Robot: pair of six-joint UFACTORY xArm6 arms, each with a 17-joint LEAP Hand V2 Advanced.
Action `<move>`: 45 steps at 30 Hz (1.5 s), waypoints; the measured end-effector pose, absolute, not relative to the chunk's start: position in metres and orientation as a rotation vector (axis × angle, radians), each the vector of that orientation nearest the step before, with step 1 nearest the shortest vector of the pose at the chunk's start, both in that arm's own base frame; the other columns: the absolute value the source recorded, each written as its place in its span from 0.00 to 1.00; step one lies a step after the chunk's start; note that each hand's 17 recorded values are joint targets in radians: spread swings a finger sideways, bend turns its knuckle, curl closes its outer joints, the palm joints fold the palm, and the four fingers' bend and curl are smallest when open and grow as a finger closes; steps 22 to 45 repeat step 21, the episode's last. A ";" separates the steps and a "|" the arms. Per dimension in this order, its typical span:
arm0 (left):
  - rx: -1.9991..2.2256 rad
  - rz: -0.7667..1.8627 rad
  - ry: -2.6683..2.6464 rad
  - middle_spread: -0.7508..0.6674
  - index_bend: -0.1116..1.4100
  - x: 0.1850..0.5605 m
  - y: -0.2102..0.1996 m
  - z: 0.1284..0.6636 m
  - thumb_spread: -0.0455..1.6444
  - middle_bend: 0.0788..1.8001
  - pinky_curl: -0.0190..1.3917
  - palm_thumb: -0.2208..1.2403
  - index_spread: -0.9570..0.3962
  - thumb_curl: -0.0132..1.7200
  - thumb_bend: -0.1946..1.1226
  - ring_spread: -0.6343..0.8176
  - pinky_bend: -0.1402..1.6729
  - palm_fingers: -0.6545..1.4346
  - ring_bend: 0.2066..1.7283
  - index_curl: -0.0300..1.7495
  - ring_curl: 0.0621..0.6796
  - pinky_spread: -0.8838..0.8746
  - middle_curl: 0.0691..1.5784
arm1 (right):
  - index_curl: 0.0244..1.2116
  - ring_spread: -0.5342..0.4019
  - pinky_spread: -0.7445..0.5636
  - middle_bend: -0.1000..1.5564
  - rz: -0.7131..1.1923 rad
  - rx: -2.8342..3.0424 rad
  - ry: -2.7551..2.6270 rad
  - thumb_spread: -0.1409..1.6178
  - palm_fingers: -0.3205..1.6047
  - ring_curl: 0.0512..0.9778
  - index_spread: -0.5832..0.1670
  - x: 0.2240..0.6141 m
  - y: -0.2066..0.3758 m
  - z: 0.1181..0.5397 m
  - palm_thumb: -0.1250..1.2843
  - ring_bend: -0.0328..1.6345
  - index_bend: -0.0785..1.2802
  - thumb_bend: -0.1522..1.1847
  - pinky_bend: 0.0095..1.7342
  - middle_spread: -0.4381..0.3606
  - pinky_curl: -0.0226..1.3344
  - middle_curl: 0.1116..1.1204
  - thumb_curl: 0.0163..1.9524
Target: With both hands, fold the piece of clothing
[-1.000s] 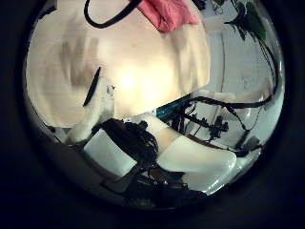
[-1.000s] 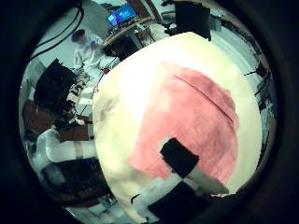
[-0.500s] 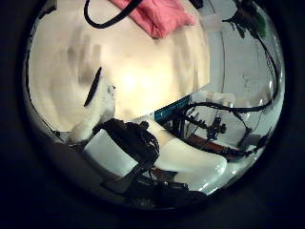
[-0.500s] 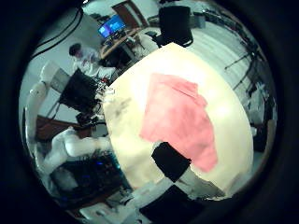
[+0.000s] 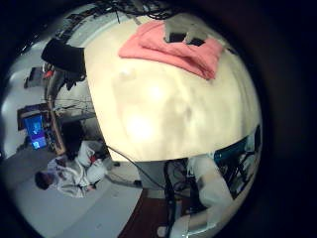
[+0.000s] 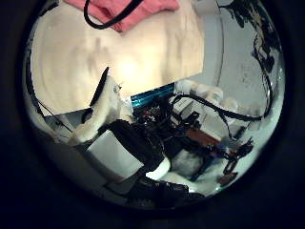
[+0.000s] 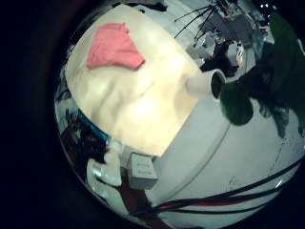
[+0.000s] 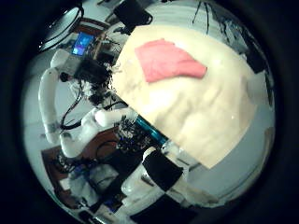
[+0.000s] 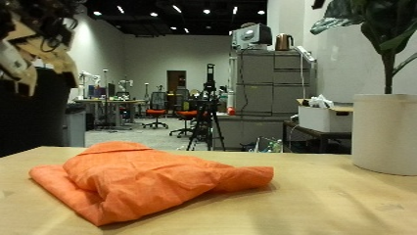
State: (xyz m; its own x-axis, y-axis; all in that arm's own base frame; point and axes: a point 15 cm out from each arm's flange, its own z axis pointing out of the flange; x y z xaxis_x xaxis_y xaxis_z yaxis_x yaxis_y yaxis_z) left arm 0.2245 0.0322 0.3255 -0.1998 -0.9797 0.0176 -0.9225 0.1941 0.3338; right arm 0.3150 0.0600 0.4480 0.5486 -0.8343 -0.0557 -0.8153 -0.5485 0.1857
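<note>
From the little-finger side of my left palm I look out over a pale, cream-coloured surface (image 5: 168, 94) that fills most of the view. A pink garment (image 5: 170, 50) lies bunched and folded on it at the far edge, well away from my palm. Two small dark blocks (image 5: 186, 40) show against the cloth's far side; they are the tips of my fingers. The rest of the surface is bare. Beyond its edge stand a white robot arm (image 5: 206, 183) and cluttered lab equipment (image 5: 59, 69). Two of my own fingers show clearly here.
</note>
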 end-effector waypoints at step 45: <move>1.831 -0.360 -2.219 0.58 0.18 0.245 0.019 0.300 0.75 0.07 0.23 0.56 0.69 0.22 0.14 0.63 0.21 0.43 0.15 0.20 0.21 0.63 0.20 | 0.23 0.86 0.89 0.17 -0.314 2.583 -1.570 0.78 0.20 0.21 0.34 0.254 0.059 0.367 0.37 0.18 0.19 0.10 0.16 0.72 0.24 0.19 0.12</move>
